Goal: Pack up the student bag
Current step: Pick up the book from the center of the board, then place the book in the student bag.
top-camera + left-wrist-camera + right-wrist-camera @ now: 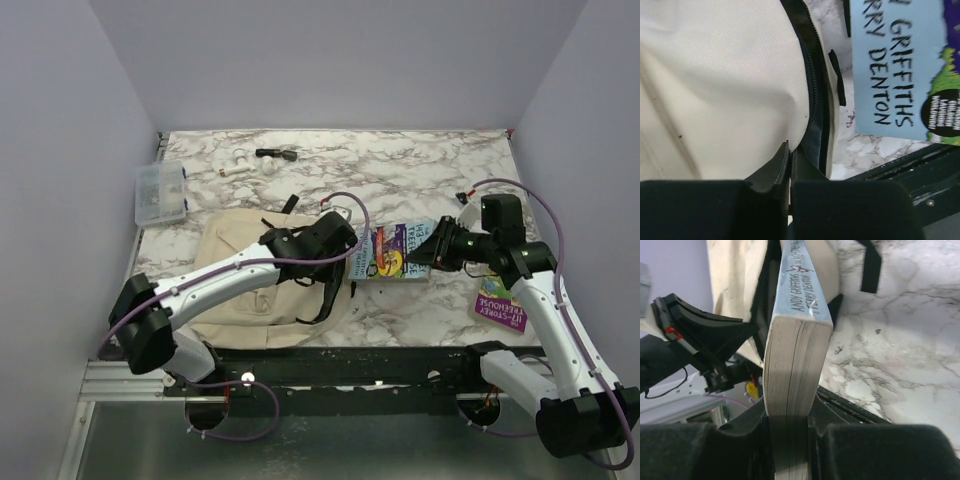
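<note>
The student bag (pixel 245 275) lies flat at the left middle of the table, beige with a black zipper (pixel 812 75). My left gripper (pixel 347 256) is at the bag's right edge, and in the left wrist view it (pixel 790 148) is shut on the bag's (pixel 715 75) beige fabric next to the zipper. A light-blue paperback book (pixel 395 250) is held just right of the bag by my right gripper (pixel 416 260). In the right wrist view the gripper (pixel 790 412) is shut on the book's (pixel 797 335) page edge, spine away, pointing at the bag's (pixel 735 270) opening.
A second, purple book (pixel 500 305) lies at the right near the right arm. A small clear plastic box (pixel 160 193) stands at the far left. A black item (pixel 275 153) and a white item (pixel 235 170) lie at the back. The black base rail (pixel 380 360) runs along the near edge.
</note>
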